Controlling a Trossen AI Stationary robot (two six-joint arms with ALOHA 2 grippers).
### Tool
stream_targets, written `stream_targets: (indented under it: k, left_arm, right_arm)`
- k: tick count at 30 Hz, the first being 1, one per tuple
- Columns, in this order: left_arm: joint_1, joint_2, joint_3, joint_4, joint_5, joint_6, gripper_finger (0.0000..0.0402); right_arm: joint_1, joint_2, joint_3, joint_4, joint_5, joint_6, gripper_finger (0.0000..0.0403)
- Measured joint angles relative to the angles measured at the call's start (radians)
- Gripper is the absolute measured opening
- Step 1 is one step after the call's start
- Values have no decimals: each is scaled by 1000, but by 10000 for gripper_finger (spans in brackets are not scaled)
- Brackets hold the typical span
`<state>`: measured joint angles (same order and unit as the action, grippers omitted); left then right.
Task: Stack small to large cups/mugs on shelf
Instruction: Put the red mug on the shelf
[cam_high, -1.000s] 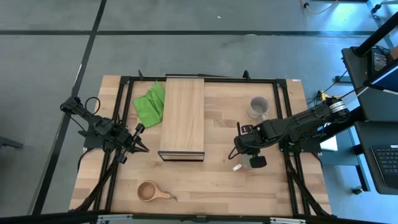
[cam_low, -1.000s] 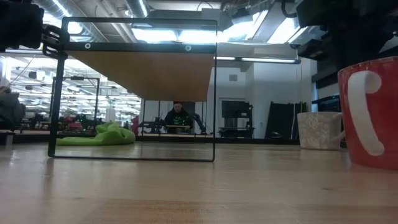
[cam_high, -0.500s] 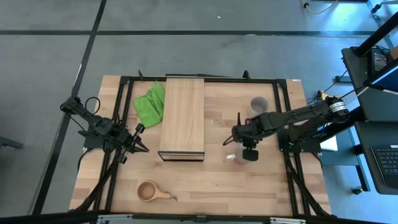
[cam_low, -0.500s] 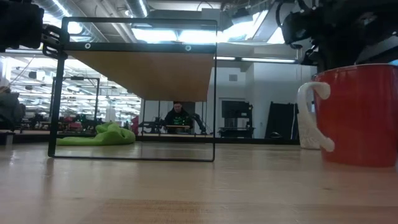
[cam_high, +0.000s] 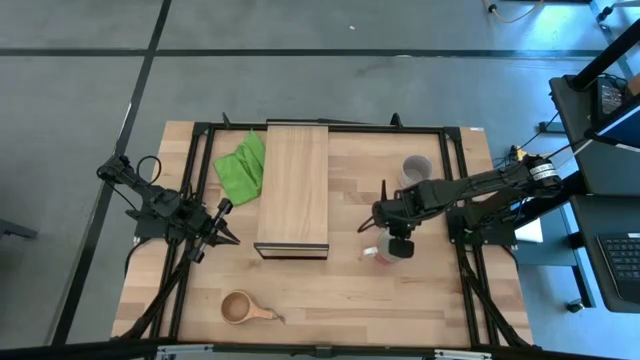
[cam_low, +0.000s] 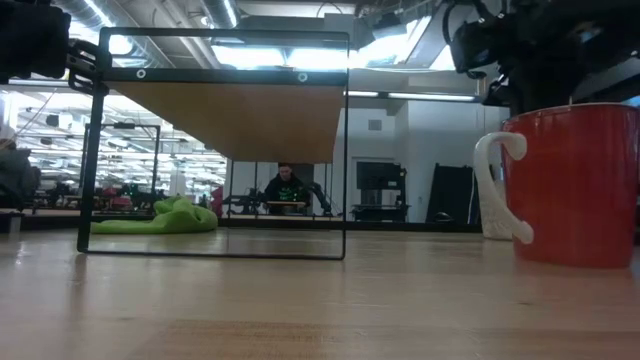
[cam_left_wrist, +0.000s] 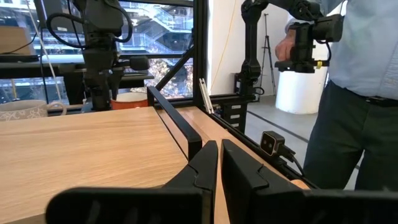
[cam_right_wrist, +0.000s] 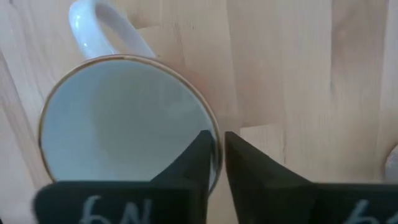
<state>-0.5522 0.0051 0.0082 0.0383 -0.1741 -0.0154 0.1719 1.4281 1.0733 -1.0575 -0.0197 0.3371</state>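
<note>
The red mug with white inside stands on the table right of the shelf, its white handle toward the shelf. My right gripper is shut on its rim from above. The grey mug stands on its base farther back, and also shows in the left wrist view. The small wooden cup sits upright near the front left. My left gripper is shut and empty, left of the shelf's near end; it also shows in its wrist view. My right gripper pinches the red mug's rim on the side away from the handle, one finger inside the mug and one outside. The fingers point down from above. The mug is upright, its base at the table top.
A green cloth lies at the far left of the shelf. The shelf plank sits raised on a black frame. A black frame rims the table. A person stands beyond the table's edge, holding a device.
My right gripper has gone a little toward the far edge with the red mug. The mug has turned about, so that its handle now points toward the shelf. In the last half second it has barely moved.
</note>
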Motion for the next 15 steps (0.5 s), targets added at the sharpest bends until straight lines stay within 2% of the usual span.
stream_targets:
  k: [7,15]
  left_arm:
    - [0,0,0,0,0,0,14]
    - [0,0,0,0,0,0,14]
  right_arm:
    - [0,0,0,22,5,-2,113]
    - [0,4,-41,47,1,-8,128]
